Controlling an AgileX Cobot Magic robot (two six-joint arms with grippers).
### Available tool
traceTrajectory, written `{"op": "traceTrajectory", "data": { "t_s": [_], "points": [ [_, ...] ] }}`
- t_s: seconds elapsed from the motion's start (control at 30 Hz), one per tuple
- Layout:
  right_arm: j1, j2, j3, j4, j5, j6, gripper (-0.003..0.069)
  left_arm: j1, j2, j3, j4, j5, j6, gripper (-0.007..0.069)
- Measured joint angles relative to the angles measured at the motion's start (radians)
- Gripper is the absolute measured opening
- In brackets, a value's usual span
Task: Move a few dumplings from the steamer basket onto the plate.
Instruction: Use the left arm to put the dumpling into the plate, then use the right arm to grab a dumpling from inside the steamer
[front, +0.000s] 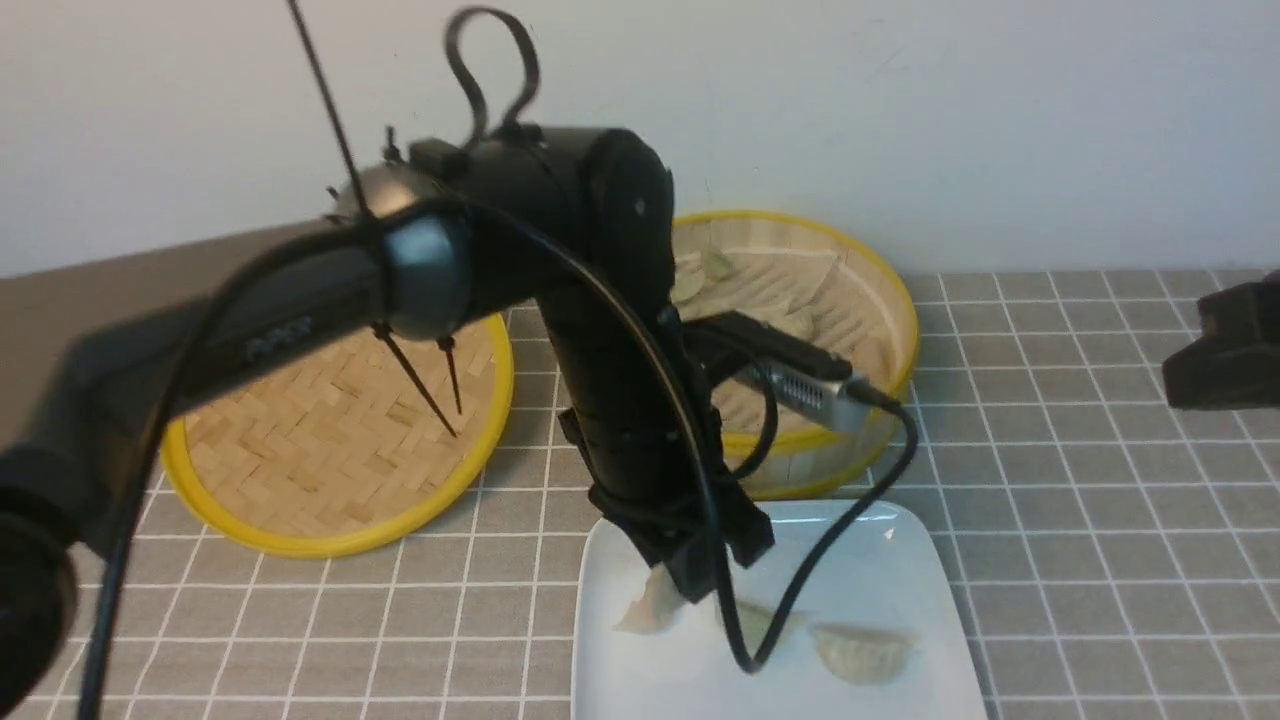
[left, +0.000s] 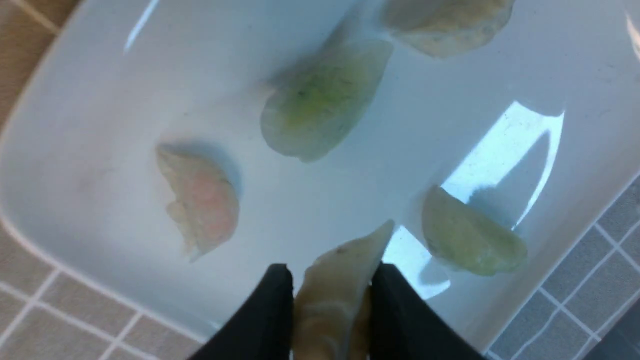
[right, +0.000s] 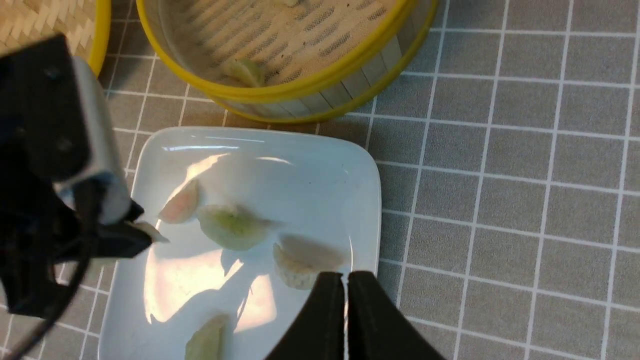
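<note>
Tiled table (front: 1100, 500) | left claw (left: 332, 274) pinches cream dumpling (left: 345, 257) above plate (left: 100, 100) | right claw (right: 345, 280) clenched

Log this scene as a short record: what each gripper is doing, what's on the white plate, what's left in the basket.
Left gripper: shut on a pale cream pleated dumpling, over the glossy white square plate
Right gripper: shut, empty
On plate: four dumplings lying: pinkish, green, cream, green
Round bamboo steamer basket: at least one pale dumpling inside
</note>
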Motion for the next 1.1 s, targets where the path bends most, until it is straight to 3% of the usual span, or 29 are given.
{"op": "traceTrajectory", "data": {
  "t_s": [0.1,0.13,0.17,0.3,0.43,0.53,0.57,0.67,0.87,0.93,1.0,1.1],
  "points": [
    [0.0,0.0,0.0,0.0,-0.022,-0.003,0.0,-0.017,0.035,0.0,-0.002,0.0,0.002,0.0219],
    [0.0,0.0,0.0,0.0,-0.032,-0.008,0.0,-0.021,0.045,0.0,-0.002,-0.001,0.002,0.0251],
    [0.0,0.003,-0.002,0.001,-0.045,-0.019,0.0,-0.026,0.058,0.0,-0.003,-0.003,0.002,0.0329],
    [0.001,0.055,-0.071,0.029,-0.028,-0.056,0.0,-0.029,0.058,-0.026,-0.003,-0.001,0.002,0.0451],
    [0.033,0.158,-0.185,0.052,-0.006,-0.103,0.0,-0.026,0.053,-0.096,0.013,-0.002,-0.008,0.0477],
    [0.093,0.278,-0.307,0.044,0.002,-0.116,0.0001,-0.01,-0.009,-0.139,0.064,-0.002,-0.077,0.0343],
    [0.113,0.331,-0.363,0.038,0.002,-0.116,0.0005,0.009,-0.066,-0.139,0.097,-0.001,-0.113,0.0218],
    [0.135,0.472,-0.47,0.028,0.002,-0.11,0.0026,0.072,-0.191,-0.112,0.147,0.001,-0.168,0.0043],
    [0.137,0.679,-0.607,0.013,-0.005,-0.107,0.0125,0.2,-0.399,0.02,0.181,0.008,-0.214,-0.0005],
    [0.138,0.768,-0.66,-0.002,-0.018,-0.107,0.0195,0.221,-0.458,0.07,0.183,0.01,-0.214,-0.0005],
    [0.144,0.893,-0.735,-0.04,-0.044,-0.107,0.031,0.237,-0.527,0.127,0.183,0.014,-0.215,-0.0005],
    [0.155,0.986,-0.807,-0.063,-0.061,-0.106,0.04,0.239,-0.578,0.165,0.182,0.022,-0.216,-0.0005]
  ]
}}
